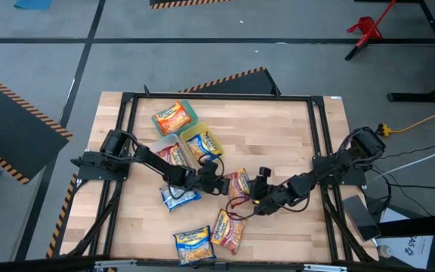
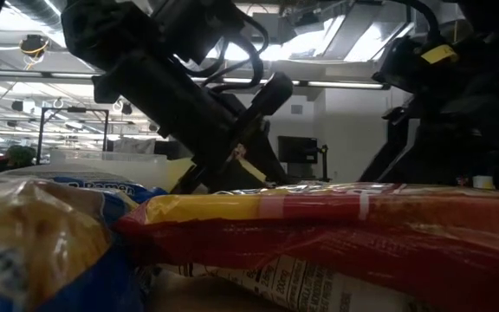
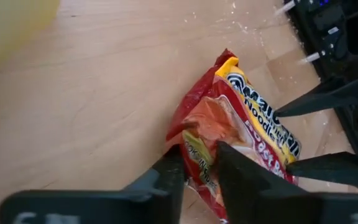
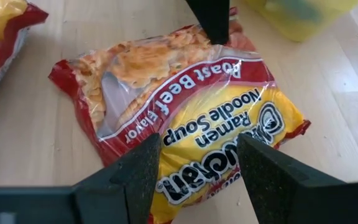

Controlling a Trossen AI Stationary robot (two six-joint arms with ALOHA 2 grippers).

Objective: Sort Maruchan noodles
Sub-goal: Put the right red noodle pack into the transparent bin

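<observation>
A red-brown Roast Beef noodle packet (image 1: pixel 239 183) (image 4: pixel 191 93) lies flat on the wood table near its middle. My left gripper (image 1: pixel 221 183) (image 3: pixel 197 155) reaches in from the table's left and is closing on that packet's end. My right gripper (image 1: pixel 257 193) (image 4: pixel 197 146) comes from the right and is open, its fingers standing over either side of the packet's opposite, yellow end; I cannot tell whether they touch it. Other packets lie around: a blue one (image 1: pixel 178 198), another blue one (image 1: pixel 193 243) and a red-orange one (image 1: pixel 227 230). My left gripper is closing its two fingers on the red-brown packet's crimped end (image 3: pixel 199 163), coming in low from the table's left. The packet stays on the table, and its body (image 3: pixel 253 118) stretches away from the fingers toward the right gripper.
Three containers stand toward the far left of the table: a green one (image 1: pixel 193 112) with an orange packet (image 1: pixel 172 117), a clear one (image 1: pixel 166 142) with a red-brown packet and a yellow one (image 1: pixel 202 130) with a blue-yellow packet. Bare wood lies on the table's right half (image 1: pixel 285 136).
</observation>
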